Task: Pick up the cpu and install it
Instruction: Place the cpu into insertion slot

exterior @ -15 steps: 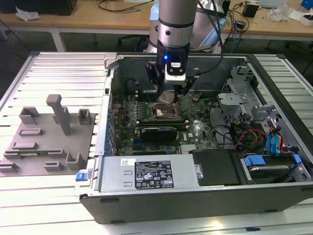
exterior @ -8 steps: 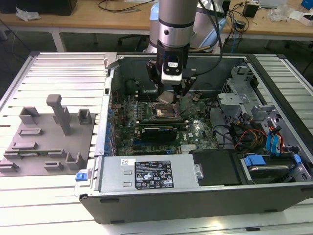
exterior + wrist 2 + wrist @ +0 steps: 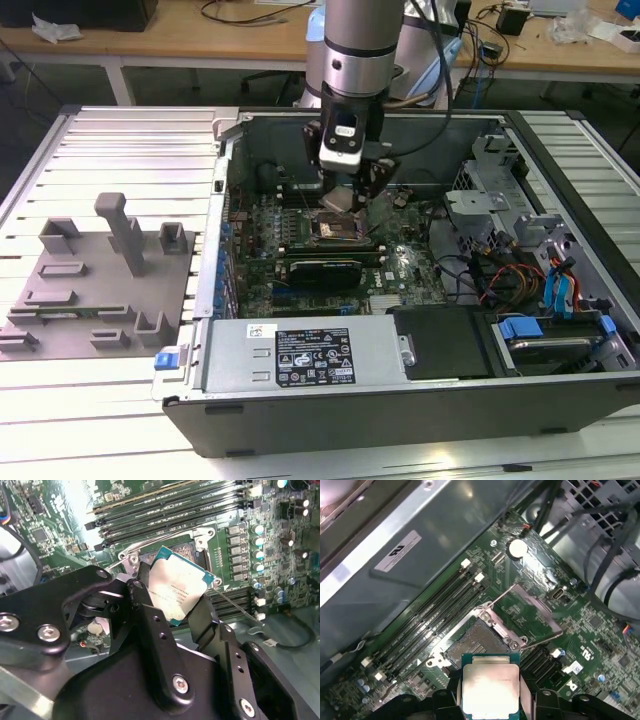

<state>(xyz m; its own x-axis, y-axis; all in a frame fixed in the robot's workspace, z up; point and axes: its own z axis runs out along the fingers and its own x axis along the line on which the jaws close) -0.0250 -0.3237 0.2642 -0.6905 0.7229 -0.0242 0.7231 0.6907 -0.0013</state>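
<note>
The cpu (image 3: 176,591) is a small square chip with a silvery top and a green rim, and my gripper (image 3: 175,614) is shut on it by two opposite edges. In the exterior view the gripper (image 3: 345,192) hangs inside the open computer case, just above the dark square socket (image 3: 335,229) on the green motherboard (image 3: 405,272). In the first wrist view the cpu (image 3: 490,690) hovers tilted, apart from the socket (image 3: 476,644), whose metal load plate (image 3: 536,611) is swung open. Black fingers (image 3: 527,692) flank the chip.
Memory slots (image 3: 437,615) run beside the socket. The case wall (image 3: 385,555) stands close behind them. A power supply (image 3: 300,357) fills the case front, with cables and drive bays (image 3: 545,290) on the exterior view's right. A grey fixture plate with blocks (image 3: 100,275) lies outside, on the left.
</note>
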